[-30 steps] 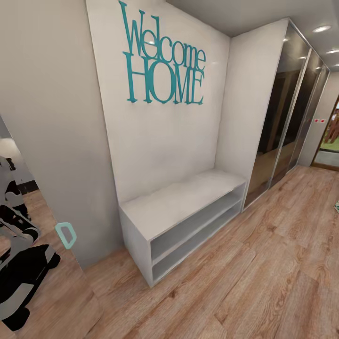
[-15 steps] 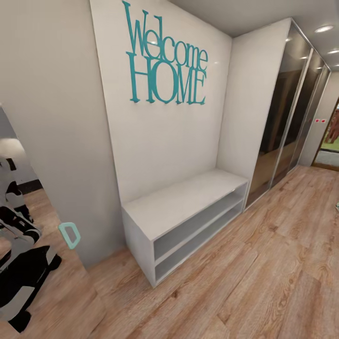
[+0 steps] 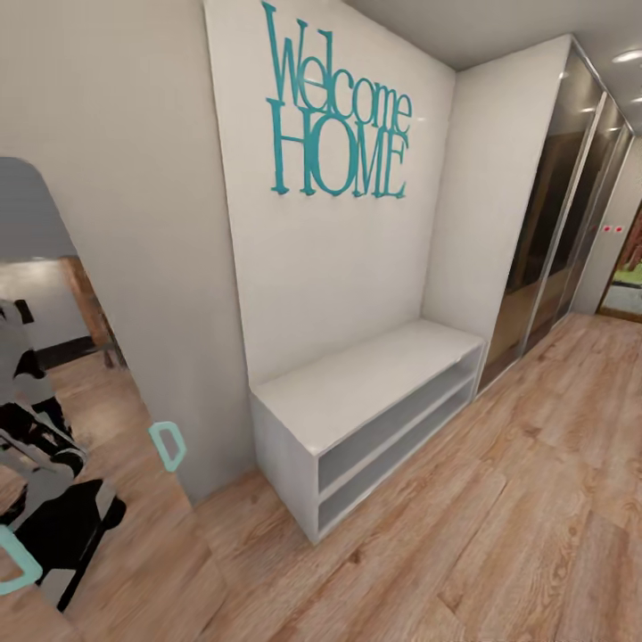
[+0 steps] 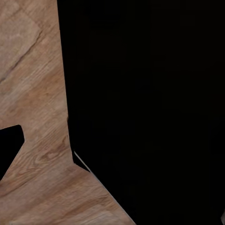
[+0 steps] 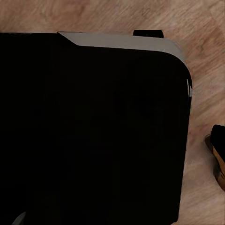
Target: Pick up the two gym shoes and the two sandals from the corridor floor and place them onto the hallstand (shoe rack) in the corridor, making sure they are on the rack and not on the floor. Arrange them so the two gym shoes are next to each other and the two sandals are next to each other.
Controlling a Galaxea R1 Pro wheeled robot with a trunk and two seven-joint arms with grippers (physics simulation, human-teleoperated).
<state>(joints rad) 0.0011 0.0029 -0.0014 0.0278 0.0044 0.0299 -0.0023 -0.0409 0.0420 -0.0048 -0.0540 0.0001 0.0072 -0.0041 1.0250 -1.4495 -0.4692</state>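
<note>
You face the hallstand (image 3: pixel 374 392) at centre frame in the head view, a low white unit with a flat top and two long open shelves, all bare, standing against the wall beneath the teal "Welcome HOME" lettering (image 3: pixel 337 120). A dark glass-fronted wardrobe (image 3: pixel 557 214) runs along the right of the frame, and a mirror (image 3: pixel 62 419) at lower left reflects the robot's body. The corridor floor (image 3: pixel 499 526), light wood-grain plank, spreads across the lower right with no gym shoes or sandals lying on it in that view. At the right edge of the right wrist view a dark brown, tan-edged shape (image 5: pixel 218 157) rests on the planks; it may be one of the sandals, but too little shows to tell. Both wrist views look down past dark bodywork to the floor, and neither tool's opening can be judged. You appear to be in the search stage, so the best course is probably to turn the base and head slowly, sweeping the floor until the footwear comes into view before reaching.
</note>
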